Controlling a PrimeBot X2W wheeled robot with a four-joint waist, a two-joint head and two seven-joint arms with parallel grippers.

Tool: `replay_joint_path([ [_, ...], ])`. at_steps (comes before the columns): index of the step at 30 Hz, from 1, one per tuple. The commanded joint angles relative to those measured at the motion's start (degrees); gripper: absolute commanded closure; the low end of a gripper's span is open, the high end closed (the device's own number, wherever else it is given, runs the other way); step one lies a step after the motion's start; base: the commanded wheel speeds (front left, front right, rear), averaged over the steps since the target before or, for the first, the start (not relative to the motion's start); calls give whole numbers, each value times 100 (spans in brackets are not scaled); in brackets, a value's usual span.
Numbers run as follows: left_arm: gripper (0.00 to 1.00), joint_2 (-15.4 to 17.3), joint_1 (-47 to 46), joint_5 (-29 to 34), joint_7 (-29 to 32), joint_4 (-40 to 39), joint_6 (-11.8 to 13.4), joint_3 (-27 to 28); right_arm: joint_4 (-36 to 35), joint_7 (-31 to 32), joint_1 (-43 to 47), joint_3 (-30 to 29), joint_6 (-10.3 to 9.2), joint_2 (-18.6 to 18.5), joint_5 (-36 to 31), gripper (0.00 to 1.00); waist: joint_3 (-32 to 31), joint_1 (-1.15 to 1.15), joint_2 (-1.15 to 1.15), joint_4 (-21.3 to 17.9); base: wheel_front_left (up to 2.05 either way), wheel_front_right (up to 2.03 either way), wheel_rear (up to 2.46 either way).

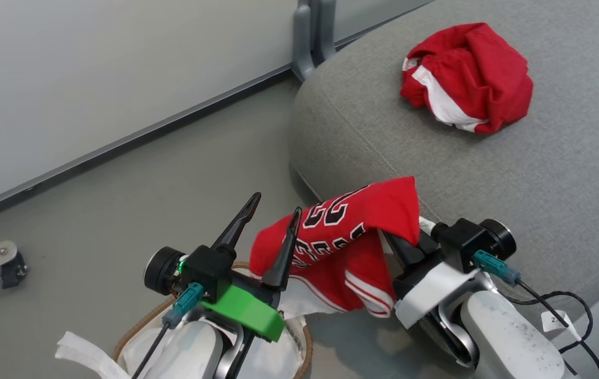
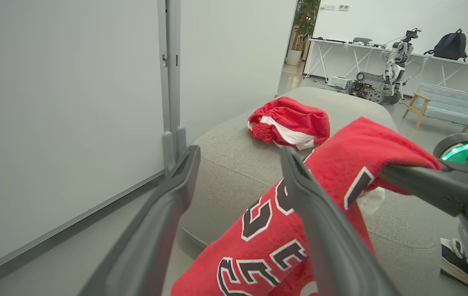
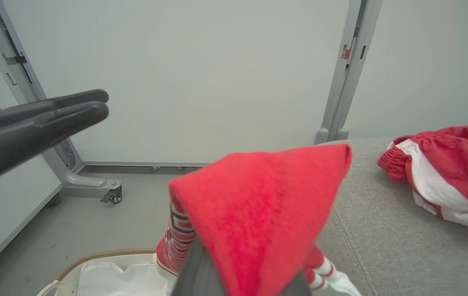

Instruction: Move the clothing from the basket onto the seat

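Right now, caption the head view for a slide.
Right gripper holds the red jersey above the basket; another red garment lies on the sofa.

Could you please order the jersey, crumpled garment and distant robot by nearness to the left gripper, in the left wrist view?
1. jersey, low right, beside the left gripper
2. crumpled garment, on the seat
3. distant robot, far back, upper right
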Motion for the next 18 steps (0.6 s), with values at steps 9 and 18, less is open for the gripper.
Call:
replay_joint_path([
  [9,0,256,-406,-105,-4,183,-18,-361,-663,-4,-540,-876,-7,-526,-289,100,516,0,0,-386,0,0,0],
  [18,0,560,-532,-90,-4,232,-18,-433,-791,-3,-2284,-1982,-7,-1743,-600,100,1057,0,0,-419,0,0,0],
])
